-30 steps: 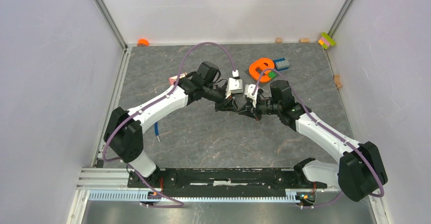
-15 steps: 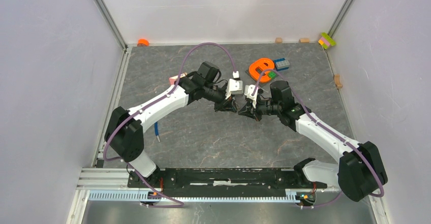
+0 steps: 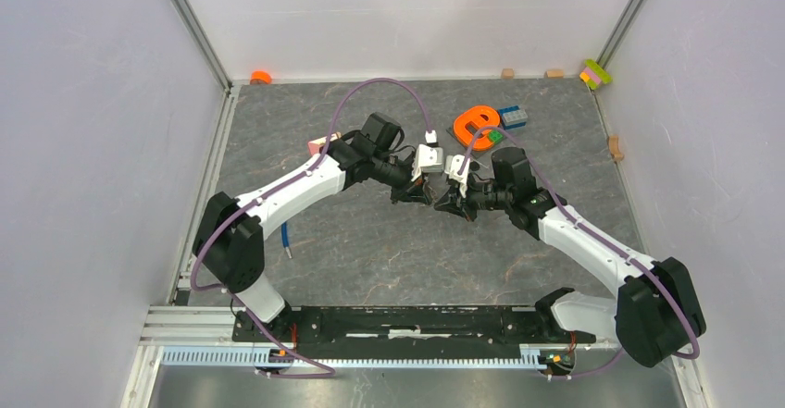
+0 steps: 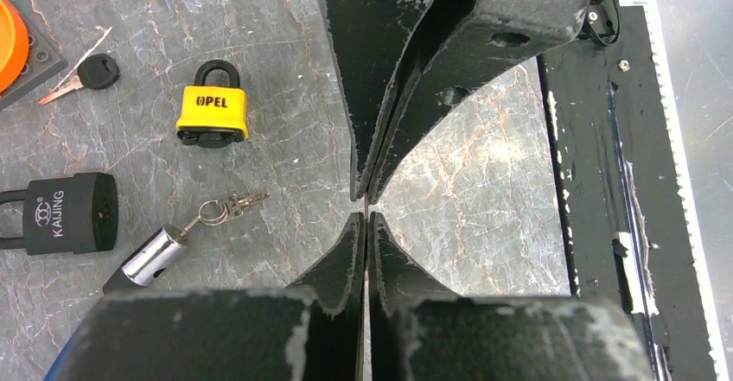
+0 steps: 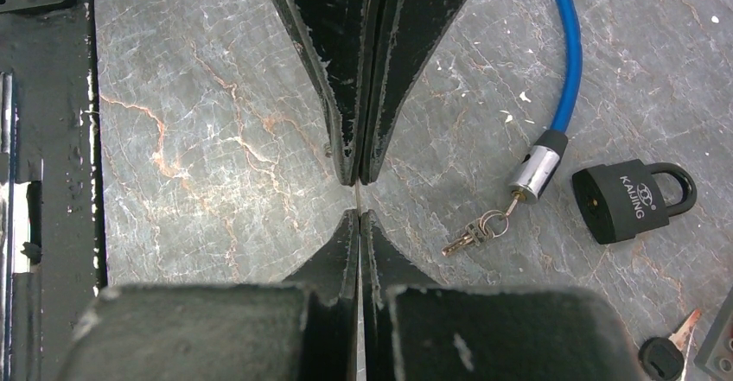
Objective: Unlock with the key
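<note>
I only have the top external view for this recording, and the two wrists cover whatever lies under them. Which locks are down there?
Observer: The left wrist view shows a yellow padlock and a black padlock, lying apart from each other.
Operator: Any key near them?
Observer: A black-headed key lies loose, touching neither padlock.
Operator: Is either gripper holding something?
Observer: The left gripper and the right gripper are both shut, tip to tip, and I see a thin key held in both.
</note>
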### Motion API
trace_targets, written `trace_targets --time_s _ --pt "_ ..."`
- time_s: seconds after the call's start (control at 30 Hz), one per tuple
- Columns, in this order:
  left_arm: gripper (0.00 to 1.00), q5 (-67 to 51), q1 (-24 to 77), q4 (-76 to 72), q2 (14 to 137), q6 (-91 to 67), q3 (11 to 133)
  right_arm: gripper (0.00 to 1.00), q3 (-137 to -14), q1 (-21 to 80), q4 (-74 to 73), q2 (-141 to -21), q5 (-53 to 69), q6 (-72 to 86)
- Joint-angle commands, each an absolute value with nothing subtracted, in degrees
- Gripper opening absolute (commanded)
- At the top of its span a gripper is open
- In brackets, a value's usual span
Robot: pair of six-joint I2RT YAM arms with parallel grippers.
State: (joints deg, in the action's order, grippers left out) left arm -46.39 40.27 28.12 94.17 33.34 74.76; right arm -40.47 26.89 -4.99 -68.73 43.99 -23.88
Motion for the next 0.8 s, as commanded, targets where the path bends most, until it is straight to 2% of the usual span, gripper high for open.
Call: trace_targets --time_s 0.0,0.13,0.23,0.4,0.53,0.6,0.77 --pt "0.02 -46.53 40.43 28.76 93.95 34.4 76.3 0.0 -40.45 26.98 -2.68 -68.31 42.86 -23.99" --pt "0.02 -46.85 40.26 23.05 91.62 31.0 72.53 0.02 -39.61 26.98 -1.79 -67.64 41.27 -23.28" --pt "0.02 -47.32 40.06 19.67 89.92 29.12 70.39 0.11 -39.3 26.77 -1.48 -67.18 39.97 -22.69" --pt "0.02 -48.74 38.07 16.9 87.9 26.33 67.94 0.35 -37.93 24.5 -0.44 -65.75 38.84 -20.52" --pt "0.02 -49.68 35.51 14.24 85.26 24.15 64.92 0.69 -37.1 22.16 1.15 -64.79 38.23 -19.86" --pt "0.02 -49.76 34.3 13.32 83.56 22.97 63.38 0.8 -36.85 21.0 1.14 -64.76 36.48 -20.24" --pt "0.02 -49.77 32.63 13.77 80.38 19.5 61.2 0.89 -39.71 20.2 -2.67 -68.67 29.43 -25.06"
